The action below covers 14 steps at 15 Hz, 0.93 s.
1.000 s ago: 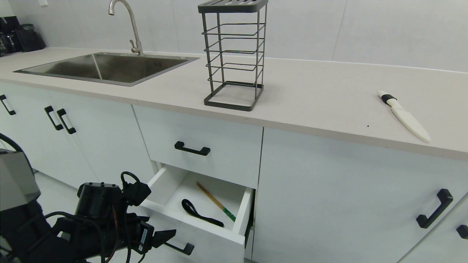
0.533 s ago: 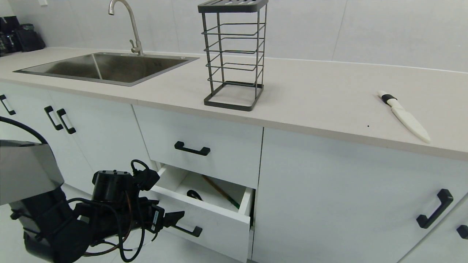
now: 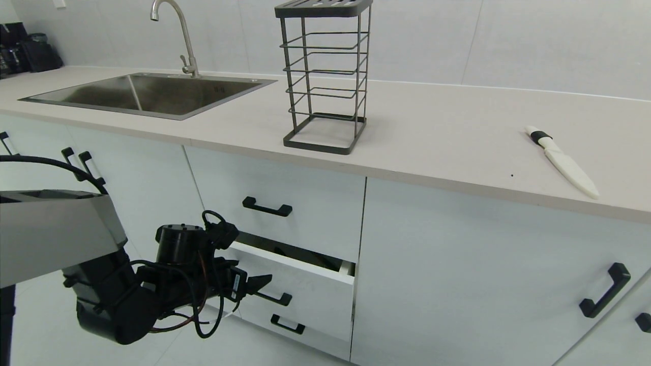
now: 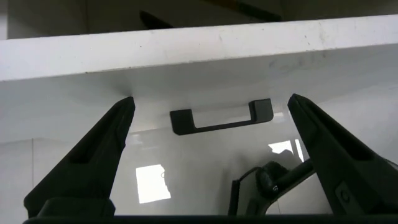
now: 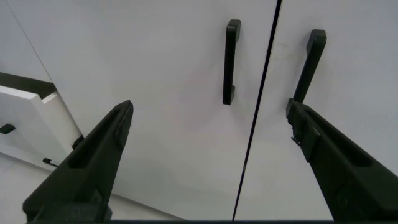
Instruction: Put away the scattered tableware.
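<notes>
I'm holding my left gripper [image 3: 262, 284] spread at the handle [image 3: 274, 298] of the nearly shut drawer [image 3: 305, 274], possibly touching it, risking a finger snagging there and leaving it ajar, while the white knife [image 3: 562, 161] is lying on the counter [image 3: 432, 127], well apart, unstowed.

Pale grey wall panels [image 3: 508, 40] back a beige surface [image 3: 447, 137] with an inset steel sink [image 3: 147, 94] and a curved faucet [image 3: 178, 30]. White cabinet doors [image 3: 483, 274] carry black handles [image 3: 602, 290]. The floor [image 3: 244, 353] is glossy white.
</notes>
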Motion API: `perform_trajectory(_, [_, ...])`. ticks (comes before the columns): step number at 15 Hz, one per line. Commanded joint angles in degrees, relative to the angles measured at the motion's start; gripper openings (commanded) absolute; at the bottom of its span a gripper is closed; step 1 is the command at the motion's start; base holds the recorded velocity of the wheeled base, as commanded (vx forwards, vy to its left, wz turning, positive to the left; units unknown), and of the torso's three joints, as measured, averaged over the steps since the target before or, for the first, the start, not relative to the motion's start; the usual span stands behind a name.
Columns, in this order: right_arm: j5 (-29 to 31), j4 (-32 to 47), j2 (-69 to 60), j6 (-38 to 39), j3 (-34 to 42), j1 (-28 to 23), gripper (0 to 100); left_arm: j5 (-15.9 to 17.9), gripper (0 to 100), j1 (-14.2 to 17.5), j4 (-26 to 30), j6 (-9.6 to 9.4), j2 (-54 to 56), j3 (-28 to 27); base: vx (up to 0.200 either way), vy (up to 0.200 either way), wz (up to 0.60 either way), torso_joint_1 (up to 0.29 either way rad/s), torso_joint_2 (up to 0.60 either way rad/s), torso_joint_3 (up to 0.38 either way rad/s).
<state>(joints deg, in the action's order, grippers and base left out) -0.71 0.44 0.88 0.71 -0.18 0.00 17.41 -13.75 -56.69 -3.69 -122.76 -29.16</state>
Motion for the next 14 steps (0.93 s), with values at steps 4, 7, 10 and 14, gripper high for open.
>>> perform_trajectory(4, [0.00, 0.00, 0.09, 0.00, 0.01, 0.00, 100, -0.01, 100, -0.05, -2.64, 1.23, -3.63, -2.66, 0.000, 0.000, 0.00, 0.000, 0.00, 0.000])
perform_trajectory(7, [0.00, 0.00, 0.09, 0.00, 0.01, 0.00, 100, -0.18, 100, -0.05, -2.90, 2.29, -4.51, -5.21, 0.000, 0.000, 0.00, 0.000, 0.00, 0.000])
perform_trajectory(10, [0.00, 0.00, 0.09, 0.00, 0.01, 0.00, 100, -0.18, 100, -0.05, -2.90, 2.38, -5.21, -6.52, 0.000, 0.000, 0.00, 0.000, 0.00, 0.000])
perform_trajectory(14, [-0.08, 0.00, 0.09, 0.00, 0.01, 0.00, 100, -0.27, 100, -0.14, -2.99, 2.38, -5.30, -7.14, 0.000, 0.000, 0.00, 0.000, 0.00, 0.000])
